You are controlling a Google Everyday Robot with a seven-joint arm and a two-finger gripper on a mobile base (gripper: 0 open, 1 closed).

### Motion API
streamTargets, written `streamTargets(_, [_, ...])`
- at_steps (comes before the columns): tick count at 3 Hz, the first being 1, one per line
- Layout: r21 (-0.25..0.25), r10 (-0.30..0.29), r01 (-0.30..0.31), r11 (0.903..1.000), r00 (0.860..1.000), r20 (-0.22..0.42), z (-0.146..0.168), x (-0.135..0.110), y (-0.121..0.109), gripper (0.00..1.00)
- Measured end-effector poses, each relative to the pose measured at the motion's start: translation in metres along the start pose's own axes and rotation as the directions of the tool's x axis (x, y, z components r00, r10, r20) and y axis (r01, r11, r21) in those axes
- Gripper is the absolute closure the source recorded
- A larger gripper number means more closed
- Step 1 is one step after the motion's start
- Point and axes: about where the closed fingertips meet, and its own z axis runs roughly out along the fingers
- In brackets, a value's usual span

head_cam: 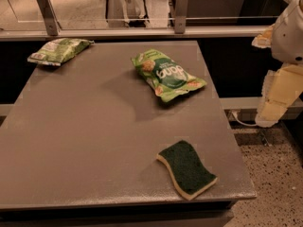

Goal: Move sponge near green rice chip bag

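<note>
The sponge (187, 168) lies flat near the table's front right corner, dark green scouring side up, with its pale yellow foam showing along the edge. The green rice chip bag (168, 74) lies flat towards the back right of the table, well apart from the sponge. My gripper (273, 109) hangs at the right edge of the view, beyond the table's right side and above the floor. It is far from both the sponge and the bag, and it holds nothing that I can see.
A paler whitish-green bag (57, 51) lies at the back left corner of the grey table (85, 126). A rail with metal posts (181, 8) runs behind the table. Speckled floor (272, 174) lies to the right.
</note>
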Motion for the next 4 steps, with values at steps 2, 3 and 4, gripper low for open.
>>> streamTargets(2, [-0.004, -0.011, 0.011, 0.9999, 1.000, -0.002, -0.003, -0.010, 0.025, 0.00])
streamTargets(3, [-0.039, -0.007, 0.008, 0.9992, 1.000, 0.021, -0.005, -0.026, 0.067, 0.00])
streamTargets(4, [-0.099, -0.029, 0.032, 0.9946, 0.999, 0.038, 0.009, -0.048, 0.109, 0.00])
